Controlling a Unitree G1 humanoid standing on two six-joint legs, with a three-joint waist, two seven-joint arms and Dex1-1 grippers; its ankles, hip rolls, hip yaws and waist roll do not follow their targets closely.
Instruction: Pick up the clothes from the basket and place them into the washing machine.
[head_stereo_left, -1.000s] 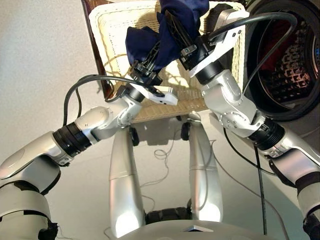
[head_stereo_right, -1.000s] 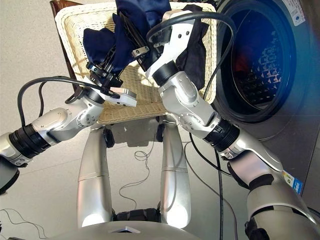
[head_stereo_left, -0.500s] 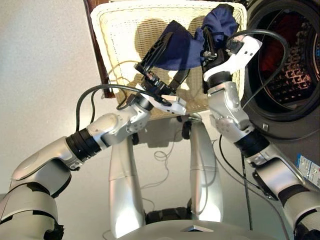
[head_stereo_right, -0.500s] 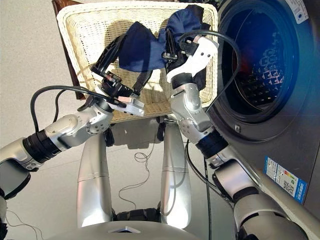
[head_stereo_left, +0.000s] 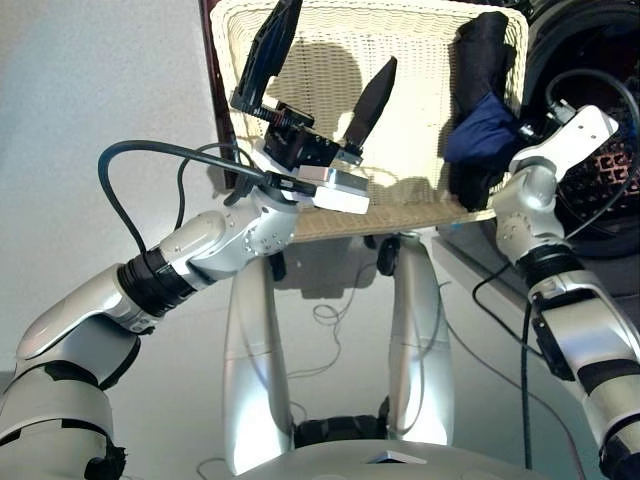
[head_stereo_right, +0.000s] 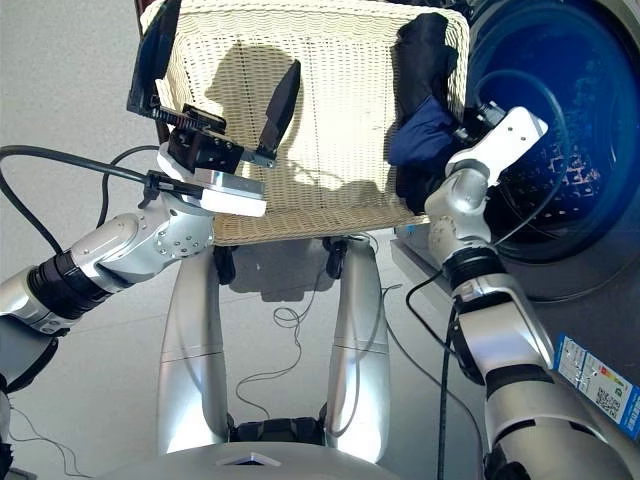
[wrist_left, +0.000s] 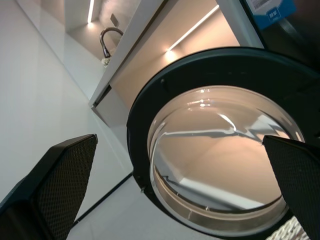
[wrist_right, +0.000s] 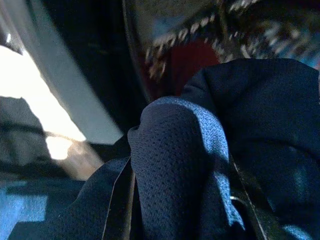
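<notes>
The cream wicker basket (head_stereo_left: 330, 40) fills the top of the head views. A black garment (head_stereo_left: 485, 45) lies along its right side. My left gripper (head_stereo_left: 320, 75) hovers over the basket's left half, open and holding nothing. In the left wrist view its fingers (wrist_left: 55, 180) frame the round glass door (wrist_left: 220, 155). My right gripper (head_stereo_left: 503, 140) is shut on the navy garment (head_stereo_left: 478, 135), bunched at the basket's right edge beside the washing machine (head_stereo_right: 575, 150). In the right wrist view the navy cloth (wrist_right: 185, 160) covers the fingers, and a red patch (wrist_right: 192, 65) shows inside the drum beyond.
A dark wooden piece (head_stereo_left: 213, 80) runs along the basket's left edge. Black cables (head_stereo_left: 140, 150) loop off both arms. My base stands on castors (head_stereo_left: 385, 255) over a pale floor with a thin cord (head_stereo_left: 325, 310).
My left gripper has let go of the navy garment and now stands open. The right gripper has carried the garment right and down, toward the machine's opening.
</notes>
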